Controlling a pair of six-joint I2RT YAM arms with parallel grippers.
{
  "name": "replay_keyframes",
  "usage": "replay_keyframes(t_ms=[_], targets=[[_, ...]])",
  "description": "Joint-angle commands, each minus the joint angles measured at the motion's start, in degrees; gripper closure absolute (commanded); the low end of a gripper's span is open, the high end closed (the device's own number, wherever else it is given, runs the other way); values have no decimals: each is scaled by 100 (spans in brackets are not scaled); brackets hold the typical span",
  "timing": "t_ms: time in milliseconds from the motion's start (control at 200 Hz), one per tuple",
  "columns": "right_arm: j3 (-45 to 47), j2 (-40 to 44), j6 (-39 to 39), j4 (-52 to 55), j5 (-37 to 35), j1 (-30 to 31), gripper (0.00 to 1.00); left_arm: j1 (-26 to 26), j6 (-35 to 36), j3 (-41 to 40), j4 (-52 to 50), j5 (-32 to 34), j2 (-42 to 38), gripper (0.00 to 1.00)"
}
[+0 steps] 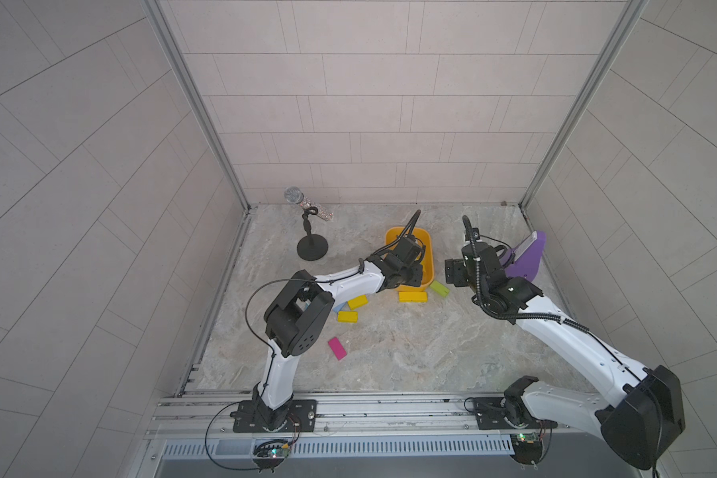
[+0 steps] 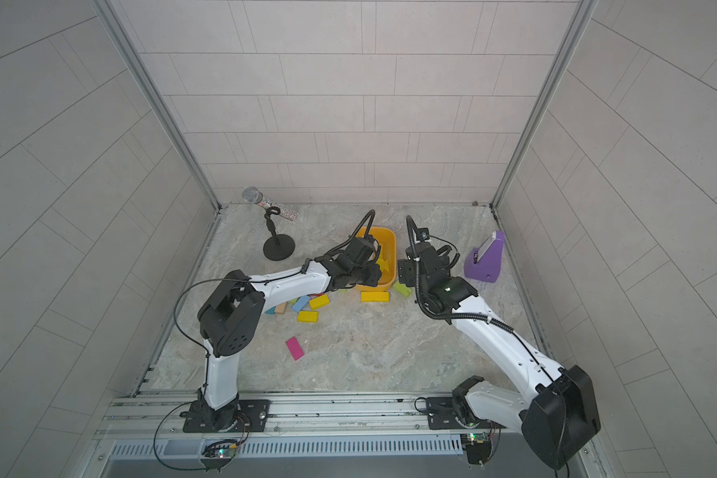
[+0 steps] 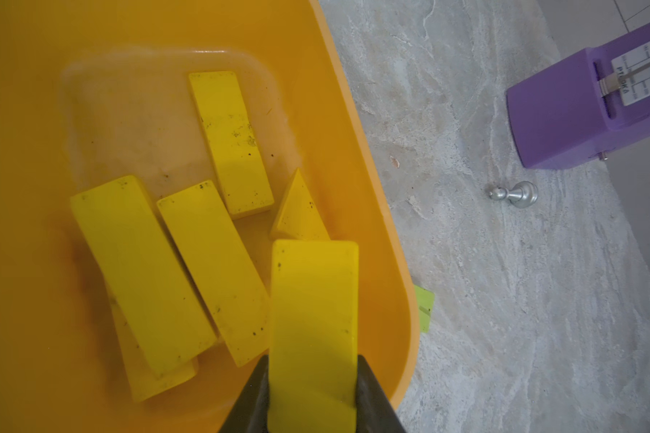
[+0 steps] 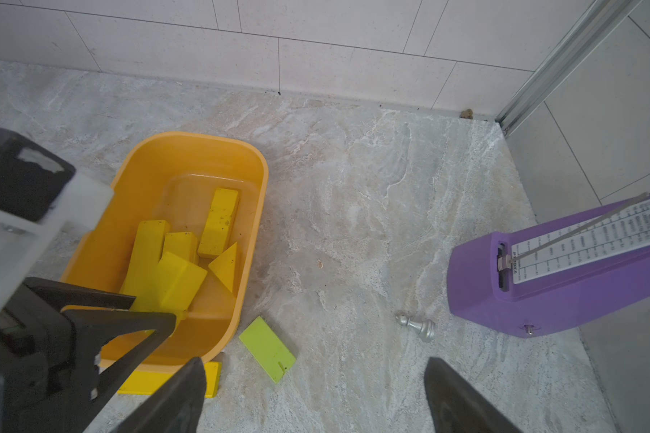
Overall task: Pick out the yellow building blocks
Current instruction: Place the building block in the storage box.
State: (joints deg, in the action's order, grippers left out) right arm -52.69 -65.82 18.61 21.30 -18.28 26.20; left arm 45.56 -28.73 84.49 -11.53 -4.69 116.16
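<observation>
Over the orange tub (image 3: 34, 112), left claw (image 3: 312, 361) grips one yellow block (image 3: 314, 300) by its end; other yellow blocks (image 3: 211, 270) lie inside, three yellow bars (image 1: 412, 296) on the counter (image 1: 431, 351) nearby. Right claw (image 4: 316, 361) spread wide, empty.

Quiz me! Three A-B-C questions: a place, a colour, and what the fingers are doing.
1. Where is the triangle block? A. by the microphone B. in the orange tub C. on the metronome
2. The lone block farthest from the tub is: A. pink B. blue C. green
3. The left fingers are: A. open B. holding a chess piece C. holding a yellow bar
1 B: it lies inside the tub. 2 A: plainly pink. 3 C: the bar is clamped between them.
</observation>
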Motion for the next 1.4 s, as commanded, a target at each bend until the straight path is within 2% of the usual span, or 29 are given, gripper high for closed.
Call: replay_keyframes(t_ms=[0,155,320,515,640,761,976,1091,1251,1396], targets=[[-48,87,142,146,-111,-17,8,55,154,373,-480,122,227,87],[-58,61,176,146,-107,-16,9,132,374,791,-895,378,527,79],[-92,61,209,158,-147,-18,10,160,460,1089,-1273,573,734,60],[-141,62,213,173,-199,-11,10,157,544,1096,-1260,732,632,44],[-192,27,213,168,-202,-11,10,159,525,1012,-1137,733,380,43],[-266,-7,213,182,-202,-12,10,150,469,661,-753,872,-192,43],[-390,-153,143,164,112,3,11,45,394,-668,405,1794,-1613,49],[-452,-319,42,48,307,159,11,-260,359,-1347,736,1652,-2320,54],[-681,-745,-164,-37,550,462,11,-779,277,-2605,1587,1416,-3322,55],[-940,-1250,-673,-152,1025,832,10,-1269,30,-3253,1420,1446,-3803,55]])
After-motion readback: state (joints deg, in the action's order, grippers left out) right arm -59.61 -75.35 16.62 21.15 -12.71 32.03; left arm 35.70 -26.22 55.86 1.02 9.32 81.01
